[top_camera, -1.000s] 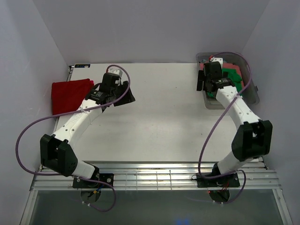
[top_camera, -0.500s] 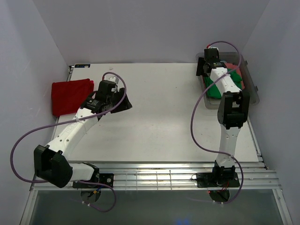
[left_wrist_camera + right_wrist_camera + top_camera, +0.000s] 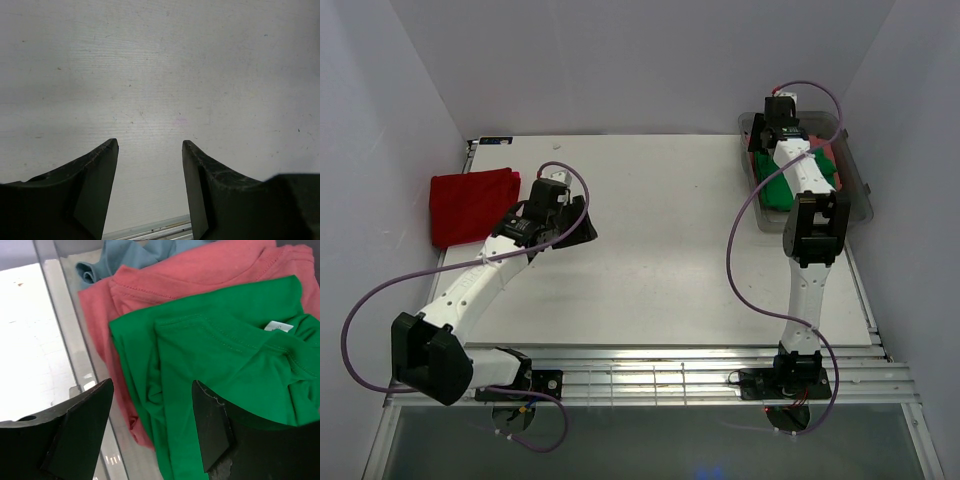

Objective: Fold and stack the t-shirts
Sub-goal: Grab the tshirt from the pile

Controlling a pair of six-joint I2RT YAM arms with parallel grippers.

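White walls on three sides, pale bench [image 3: 660, 260] bare across its middle. Right gripper [image 3: 152, 390] hangs spread and empty above the clear plastic bin [image 3: 860, 195] at the far right corner of the bench. Its jaws point down at the green t-shirt [image 3: 225, 355] and neither touches cloth. Left gripper [image 3: 149, 150] is also parted and empty, over bare bench toward the left side, with only scuffed surface between its jaws.

Step in hand, as I judge it: fetching the next shirt from the bin, with the green one as target since it lies on top.

The next move calls for:
- lowering onto a raised fold of green cloth
- pinching only that layer, not the pink one below
- lifting high enough to clear the bin wall
- carrying it to the open middle of the bench, where the left gripper could help spread it

Green t-shirt is crumpled, with overlapping folds and a white neck label showing. It sits on the salmon-pink t-shirt [image 3: 200, 270], which sticks out along the wall side. Light blue t-shirt [image 3: 135, 255] is bunched at the far end of the bin, partly under the pink one. All three are unfolded.

Red t-shirt [image 3: 470, 205] lies by the left edge near the far left corner, roughly square and flat, apart from the left gripper. It looks folded already and probably forms the base of the stack.
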